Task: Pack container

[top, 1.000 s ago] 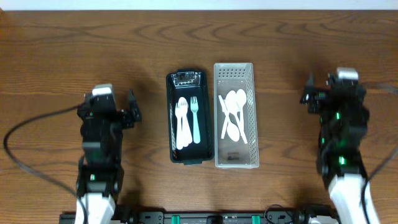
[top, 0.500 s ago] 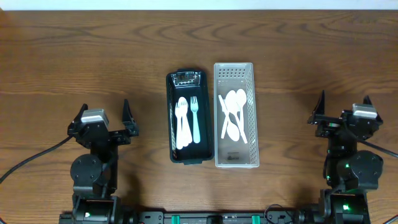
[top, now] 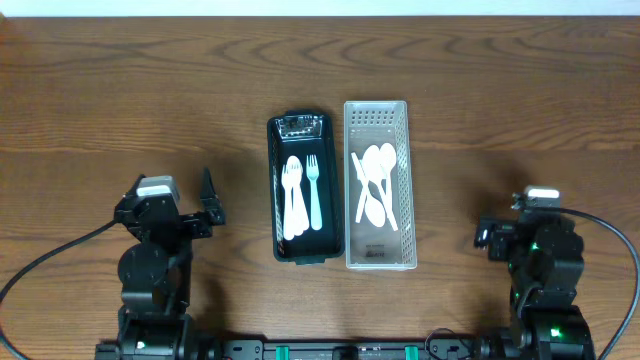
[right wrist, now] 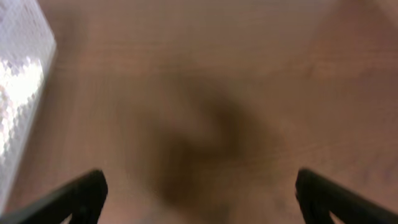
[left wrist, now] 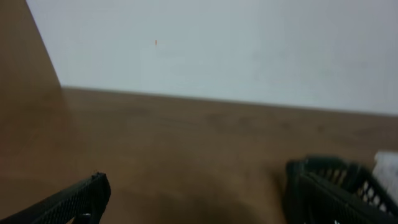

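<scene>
A black container [top: 302, 190] stands at the table's centre and holds white forks and one light blue fork [top: 314, 190]. Right beside it stands a white perforated basket [top: 376, 186] with several white spoons. The basket's corner shows in the right wrist view [right wrist: 18, 93]. My left gripper [top: 210, 195] is open and empty, left of the black container, whose edge shows in the left wrist view [left wrist: 336, 186]. My right gripper [right wrist: 199, 199] is open and empty over bare wood, right of the basket; in the overhead view [top: 490, 238] its fingers are mostly hidden under the arm.
The wooden table [top: 120, 90] runs all round the two containers. A white wall [left wrist: 236, 50] shows behind the table in the left wrist view. Cables trail from both arms at the front corners.
Both arms have drawn back toward the front edge. The right wrist has turned down, so its fingers no longer spread in the overhead view. The containers and cutlery have not moved.
</scene>
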